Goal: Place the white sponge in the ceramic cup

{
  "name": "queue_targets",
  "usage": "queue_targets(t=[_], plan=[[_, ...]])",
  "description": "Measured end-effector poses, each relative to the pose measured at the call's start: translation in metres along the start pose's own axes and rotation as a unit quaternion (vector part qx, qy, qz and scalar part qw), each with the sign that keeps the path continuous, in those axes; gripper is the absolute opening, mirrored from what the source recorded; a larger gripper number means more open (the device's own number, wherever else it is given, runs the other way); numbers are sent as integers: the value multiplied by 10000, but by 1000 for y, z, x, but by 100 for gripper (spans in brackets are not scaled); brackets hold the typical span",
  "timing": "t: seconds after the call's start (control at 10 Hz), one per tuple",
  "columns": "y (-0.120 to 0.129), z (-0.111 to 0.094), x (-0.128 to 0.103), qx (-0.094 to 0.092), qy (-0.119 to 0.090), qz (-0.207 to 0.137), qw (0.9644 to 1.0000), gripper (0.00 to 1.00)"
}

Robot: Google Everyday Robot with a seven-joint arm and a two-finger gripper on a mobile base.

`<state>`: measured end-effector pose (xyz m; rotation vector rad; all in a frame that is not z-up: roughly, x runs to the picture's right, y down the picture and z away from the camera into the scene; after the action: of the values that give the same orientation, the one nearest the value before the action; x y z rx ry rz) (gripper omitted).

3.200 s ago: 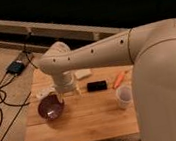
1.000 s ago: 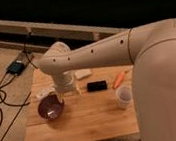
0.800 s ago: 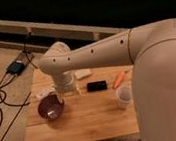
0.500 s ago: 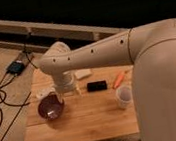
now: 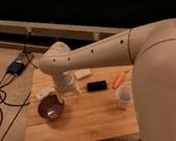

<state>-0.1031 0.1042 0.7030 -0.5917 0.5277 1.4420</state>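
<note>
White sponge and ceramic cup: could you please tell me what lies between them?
A small black object lies between the white sponge and the ceramic cup in the camera view. The claw hangs open beside the purple bowl.

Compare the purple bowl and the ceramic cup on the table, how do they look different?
The purple bowl is dark and wide; the ceramic cup is pale, narrower and taller for its width. The bowl sits toward the picture's left end of the table, the cup toward the right end. The gripper hangs right beside the bowl, well away from the cup. Both are round and stand upright, mouth up.
</note>
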Motion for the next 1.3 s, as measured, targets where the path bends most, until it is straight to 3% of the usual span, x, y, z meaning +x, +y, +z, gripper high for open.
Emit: queue_targets(t=[0.6,0.8,1.0,1.2,1.3], plan=[[-1,0,0,30,14,-41,10000,65],[-9,0,-1,266,114,-448,9986,65],[-19,-3,-5,586,225,-996,9930,65],[-33,-5,-15,931,276,-1524,9835,65],[-40,-6,-23,1126,264,-1842,9761,65]])
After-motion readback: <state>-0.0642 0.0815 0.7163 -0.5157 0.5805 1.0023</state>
